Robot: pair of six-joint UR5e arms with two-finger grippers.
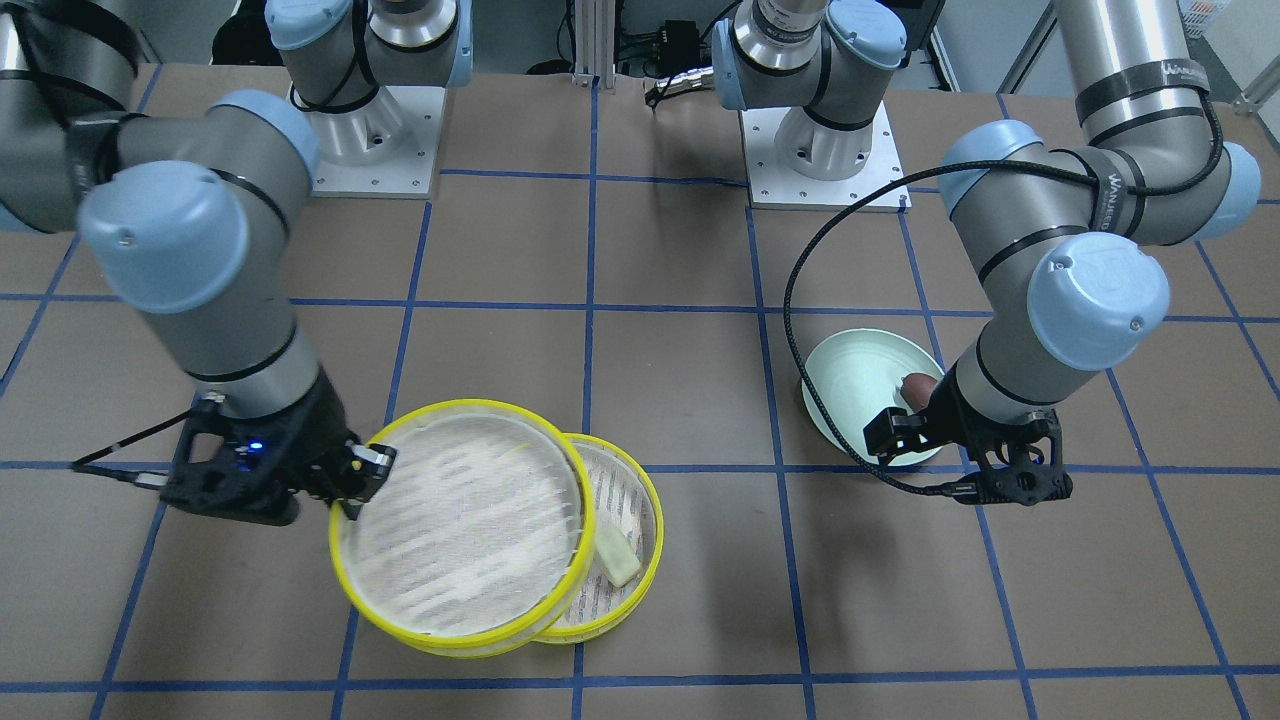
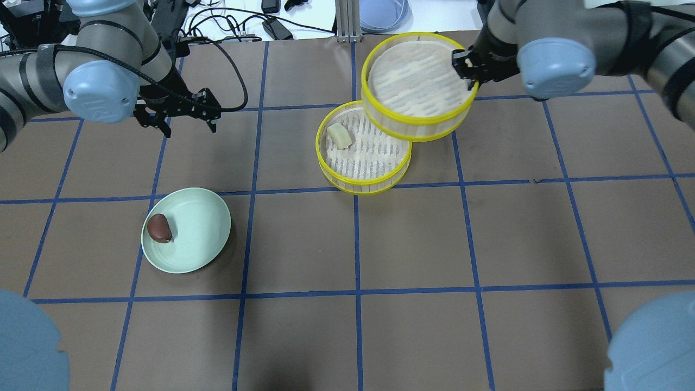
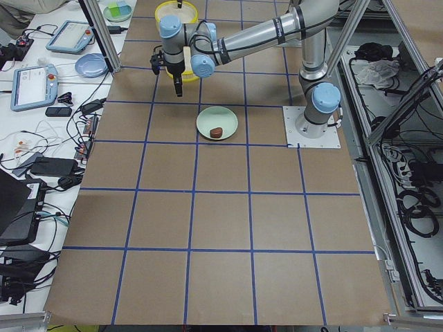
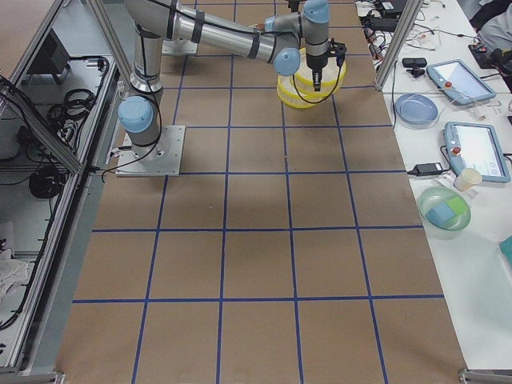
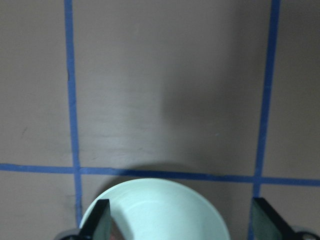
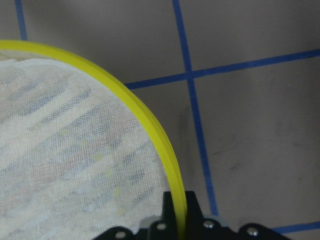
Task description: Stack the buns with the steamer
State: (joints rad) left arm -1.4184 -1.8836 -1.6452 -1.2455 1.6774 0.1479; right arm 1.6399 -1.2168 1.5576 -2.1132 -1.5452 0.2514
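My right gripper (image 2: 468, 68) is shut on the yellow rim of one steamer tray (image 2: 415, 76) and holds it lifted, partly over the second tray (image 2: 347, 182) on the table. In the front-facing view the held tray (image 1: 460, 520) covers the left part of the lower tray (image 1: 640, 590). The cream-white bun (image 2: 340, 136) lies in the lower tray. The reddish-brown bun (image 2: 159, 228) lies on a pale green plate (image 2: 201, 228). My left gripper (image 2: 188, 126) is open and empty, above the table just beyond the plate. The left wrist view shows its fingers (image 5: 100, 220) spread over the plate's edge (image 5: 155, 200).
The two arm bases (image 1: 375, 140) stand at the robot's edge of the table. A cable (image 2: 233, 70) loops from the left wrist. A blue dish (image 2: 383, 13) and cables lie past the far table edge. Blue tape lines grid the brown table top (image 2: 412, 239).
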